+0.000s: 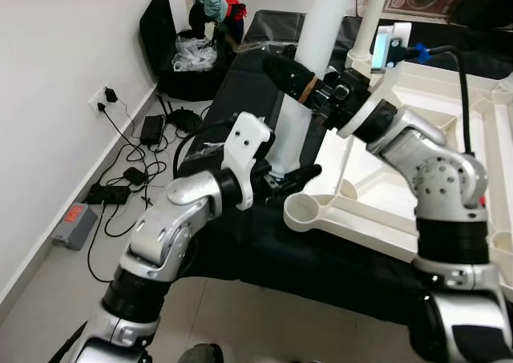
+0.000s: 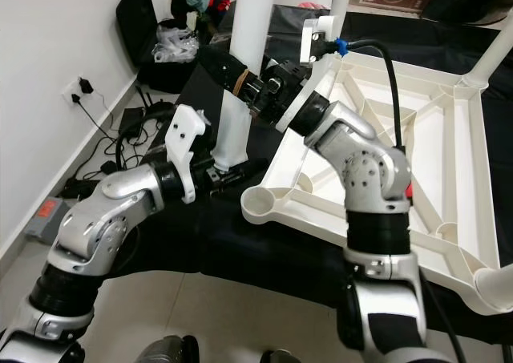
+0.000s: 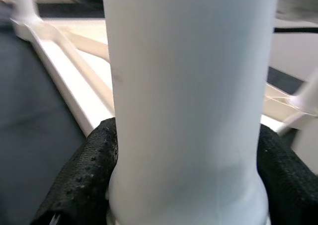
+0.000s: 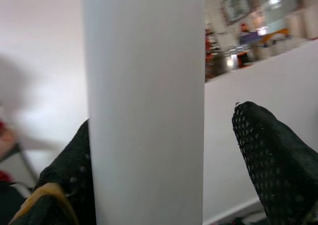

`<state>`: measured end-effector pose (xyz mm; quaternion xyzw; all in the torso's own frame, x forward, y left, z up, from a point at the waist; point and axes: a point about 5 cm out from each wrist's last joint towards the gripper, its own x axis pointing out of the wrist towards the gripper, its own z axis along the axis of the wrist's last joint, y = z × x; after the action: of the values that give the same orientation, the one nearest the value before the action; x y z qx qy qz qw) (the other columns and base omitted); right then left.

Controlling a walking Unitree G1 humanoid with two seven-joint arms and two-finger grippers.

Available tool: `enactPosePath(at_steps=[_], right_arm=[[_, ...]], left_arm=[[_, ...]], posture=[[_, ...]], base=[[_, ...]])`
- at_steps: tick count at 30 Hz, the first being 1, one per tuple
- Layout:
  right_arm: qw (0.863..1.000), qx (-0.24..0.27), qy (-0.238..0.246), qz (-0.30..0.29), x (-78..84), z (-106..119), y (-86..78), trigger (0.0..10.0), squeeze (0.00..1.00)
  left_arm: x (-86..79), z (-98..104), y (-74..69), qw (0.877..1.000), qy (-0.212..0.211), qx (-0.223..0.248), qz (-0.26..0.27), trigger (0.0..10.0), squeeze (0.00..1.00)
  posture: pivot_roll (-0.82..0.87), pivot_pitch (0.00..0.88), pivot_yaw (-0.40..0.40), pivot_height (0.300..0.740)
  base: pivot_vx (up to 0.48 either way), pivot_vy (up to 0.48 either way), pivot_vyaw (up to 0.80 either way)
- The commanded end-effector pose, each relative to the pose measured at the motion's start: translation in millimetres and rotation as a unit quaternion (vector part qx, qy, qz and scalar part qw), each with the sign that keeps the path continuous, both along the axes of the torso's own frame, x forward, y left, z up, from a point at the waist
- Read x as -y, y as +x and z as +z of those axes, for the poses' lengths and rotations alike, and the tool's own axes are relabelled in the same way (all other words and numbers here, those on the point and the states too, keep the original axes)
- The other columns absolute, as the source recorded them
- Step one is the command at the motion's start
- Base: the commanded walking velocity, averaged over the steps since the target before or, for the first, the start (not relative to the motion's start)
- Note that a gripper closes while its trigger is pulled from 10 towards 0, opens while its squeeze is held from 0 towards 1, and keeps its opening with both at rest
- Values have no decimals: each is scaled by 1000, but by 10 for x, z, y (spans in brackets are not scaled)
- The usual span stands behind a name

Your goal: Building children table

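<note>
Both of our grippers are on the white table leg (image 1: 321, 50), which stands upright just beside the near corner of the upturned white table frame (image 2: 449, 179). Our left gripper (image 1: 292, 177) reaches in low, at the foot of the leg, and in the left wrist view its two black fingers (image 3: 84, 180) press against either side of the leg's flared base, so we read it as clamped on the leg. Our right gripper (image 1: 288, 74) comes across from the frame side and meets the leg higher up. In the right wrist view one finger (image 4: 64, 180), with a yellowish band near its root, lies against the leg, while the other finger (image 4: 278, 160) stands clear of it with a gap between, so the fingers are spread and not closed on the leg.

The table frame lies upside down on a black mat (image 1: 321, 275), its ribs facing up, and the round empty socket (image 1: 309, 212) at its near corner sits just beside the foot of the leg. Another white leg (image 2: 485, 58) rises from the frame's far corner. Beyond the leg, against the white wall (image 1: 48, 74), a black bag (image 1: 172, 50) with clothes on it stands near a tangle of black cables and chargers (image 1: 132, 159) on the floor.
</note>
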<state>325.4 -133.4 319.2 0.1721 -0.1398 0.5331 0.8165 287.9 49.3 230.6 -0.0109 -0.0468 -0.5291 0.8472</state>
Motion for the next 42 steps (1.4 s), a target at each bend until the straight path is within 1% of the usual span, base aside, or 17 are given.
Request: enactPosePath(at_steps=[1,3,4,9,10,11,12,14,15,17,24,28,38,42], right_arm=[[1000,2,6,18,-2,22,-5,10000,0],[999,3,-3,55,16,12,-41,10000,0],[995,6,-19,97,43,-2,-92,10000,0],[992,6,-29,125,51,-9,-115,10000,0],[988,5,-40,149,44,-21,-135,10000,0],[986,4,-45,158,41,-28,-142,10000,0],[986,4,-45,158,41,-28,-142,10000,0],[982,9,-67,177,54,-51,-158,10000,0],[982,9,-67,177,54,-51,-158,10000,0],[979,13,-87,185,70,-76,-171,10000,0],[971,12,-111,211,103,-83,-197,10000,0],[968,7,-115,223,98,-95,-214,10000,0],[952,-14,-128,277,49,-189,-319,10000,0],[949,-16,-131,286,43,-208,-342,10000,0]], left_arm=[[66,50,-104,999,-4,10,-40,10000,0],[63,39,-128,999,-6,2,-41,10000,0],[60,26,-168,999,-4,-4,-48,10000,0],[54,19,-203,999,-2,-10,-53,10000,0],[49,8,-230,998,-5,-17,-56,10000,0],[47,5,-241,998,-7,-21,-58,10000,0],[47,5,-241,998,-7,-21,-58,10000,0],[45,-11,-287,997,-10,-34,-64,10000,0],[45,-11,-287,997,-10,-34,-64,10000,0],[53,-36,-334,997,-9,-42,-71,10000,0],[79,-105,-426,995,-5,-59,-85,10000,0],[85,-108,-440,994,-6,-62,-87,10000,0],[103,-158,-516,992,-1,-78,-98,10000,0],[111,-169,-540,991,-1,-81,-102,10000,0]], posture=[[160,175,-11,740],[160,175,-10,740],[164,174,-10,740],[163,175,-9,740],[165,172,-7,740],[165,172,-7,740],[165,172,-7,740],[168,171,-4,740],[168,171,-4,740],[169,169,-4,740],[165,167,-1,740],[165,168,-2,740],[162,175,-3,740],[162,176,-4,740]], base=[[0,0,0],[0,0,0],[0,0,0],[0,0,0],[0,0,0],[0,0,0],[0,0,0],[0,0,0],[0,0,0],[0,0,0],[0,0,0],[0,0,0],[0,0,0],[0,0,0]])
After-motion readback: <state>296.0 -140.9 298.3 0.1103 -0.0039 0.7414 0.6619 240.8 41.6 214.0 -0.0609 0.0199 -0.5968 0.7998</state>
